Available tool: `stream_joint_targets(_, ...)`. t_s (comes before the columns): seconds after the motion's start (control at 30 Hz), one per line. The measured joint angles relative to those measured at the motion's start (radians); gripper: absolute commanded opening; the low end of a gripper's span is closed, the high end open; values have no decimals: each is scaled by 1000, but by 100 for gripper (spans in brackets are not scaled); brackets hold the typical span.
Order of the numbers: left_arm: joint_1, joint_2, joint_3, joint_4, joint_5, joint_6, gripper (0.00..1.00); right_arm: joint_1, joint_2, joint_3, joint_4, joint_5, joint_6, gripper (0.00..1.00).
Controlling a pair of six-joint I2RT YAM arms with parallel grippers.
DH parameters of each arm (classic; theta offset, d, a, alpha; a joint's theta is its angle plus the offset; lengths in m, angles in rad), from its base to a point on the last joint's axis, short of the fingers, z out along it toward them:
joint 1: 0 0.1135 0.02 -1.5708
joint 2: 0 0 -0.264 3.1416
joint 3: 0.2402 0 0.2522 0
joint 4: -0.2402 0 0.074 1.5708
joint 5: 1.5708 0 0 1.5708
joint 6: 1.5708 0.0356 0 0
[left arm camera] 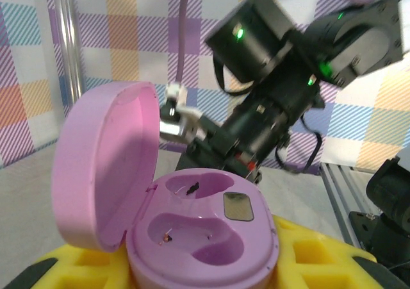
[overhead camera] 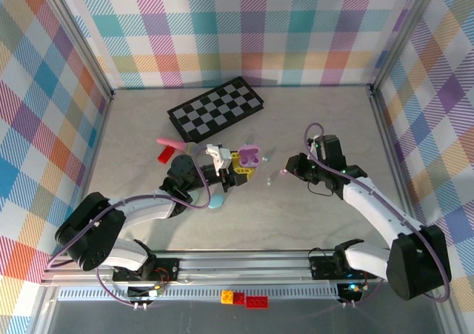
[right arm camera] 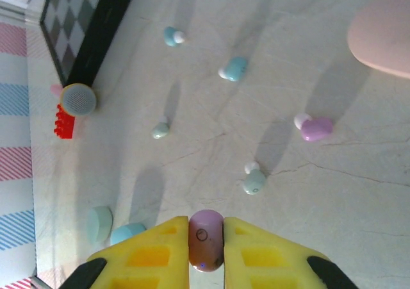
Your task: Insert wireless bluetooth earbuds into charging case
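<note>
Notably, the right gripper clamped a pink earbud, long axis along the fingers. The open charging case, clamped by the left gripper, was over the middle of the table.

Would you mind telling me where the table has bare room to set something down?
Bare: the far right corner between the checkerboard and the right wall, and the near middle strip before the rail. Crowded: the centre, where loose earbuds lie around the purple case.
</note>
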Motion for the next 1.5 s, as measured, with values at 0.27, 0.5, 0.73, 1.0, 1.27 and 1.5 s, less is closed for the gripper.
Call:
stream_joint_targets(0.27,0,31,6,-37,-73,42,28,112,-43,159,-124,25,-45,20)
stream_joint_targets(0.5,0,97,24,-15,-159,90,28,214,-22,295,-134,38,-55,19)
stream_joint_targets(0.73,0,133,58,-13,-206,135,28,259,44,368,-135,43,-78,18)
stream_joint_targets(1.0,0,134,70,-11,-207,154,28,286,139,418,-131,45,-88,17)
stream_joint_targets(1.27,0,136,70,-9,-214,153,28,309,163,447,-127,51,-108,16)
stream_joint_targets(1.5,0,152,70,-7,-214,151,28,324,190,448,-111,63,-111,16)
